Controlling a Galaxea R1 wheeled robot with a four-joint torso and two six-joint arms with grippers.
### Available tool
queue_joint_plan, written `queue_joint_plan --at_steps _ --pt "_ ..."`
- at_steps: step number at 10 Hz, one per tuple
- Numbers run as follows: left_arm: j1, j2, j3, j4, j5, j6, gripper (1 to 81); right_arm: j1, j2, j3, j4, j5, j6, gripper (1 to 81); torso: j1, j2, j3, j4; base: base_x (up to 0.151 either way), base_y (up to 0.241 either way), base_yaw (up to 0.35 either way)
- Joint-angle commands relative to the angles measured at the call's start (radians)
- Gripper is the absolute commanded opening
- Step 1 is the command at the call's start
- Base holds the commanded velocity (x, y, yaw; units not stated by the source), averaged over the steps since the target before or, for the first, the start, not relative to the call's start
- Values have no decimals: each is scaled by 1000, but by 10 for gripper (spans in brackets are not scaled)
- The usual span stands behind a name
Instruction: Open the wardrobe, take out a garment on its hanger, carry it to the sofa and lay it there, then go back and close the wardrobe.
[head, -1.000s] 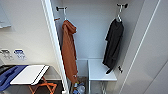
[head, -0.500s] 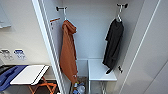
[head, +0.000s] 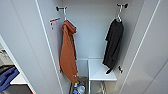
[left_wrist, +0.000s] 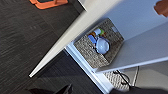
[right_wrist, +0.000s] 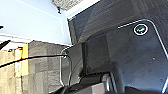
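Note:
The wardrobe (head: 95, 37) stands open in the head view, its white doors swung out at the left (head: 25, 50) and right (head: 150, 50). Inside on the right, the black garment (head: 113, 45) hangs limp from a white hanger (head: 119, 15) hooked on a dark peg, its hem just above a white shelf (head: 100, 71). In the left wrist view, a door's edge (left_wrist: 75, 37) crosses above the dark carpet in front of the wardrobe's base.
A long orange hooded garment (head: 68, 55) hangs on the wardrobe's left side. Below it sits a wicker basket (left_wrist: 100, 47) of small items. An orange object (left_wrist: 47, 3) lies on the carpet. Something blue (head: 7, 77) shows past the left door. The robot's dark base (right_wrist: 130, 50) shows on the carpet.
The left door has swung further open and now covers most of the table seen at the left before. Both garments hang as they did.

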Motion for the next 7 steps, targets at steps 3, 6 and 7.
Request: queue_joint_plan --at_steps 3,6,7 --pt "43 -70 53 660 174 20 811 39 37 -72 -11 -50 0 811 0 0 0 0 0 0 0" --pt "148 -130 155 866 273 20 811 33 142 -271 -9 -127 -4 811 0 0 0 0 0 0 0" --pt "178 -125 147 886 289 21 811 29 180 -348 -11 -149 -6 811 0 0 0 0 0 0 0"
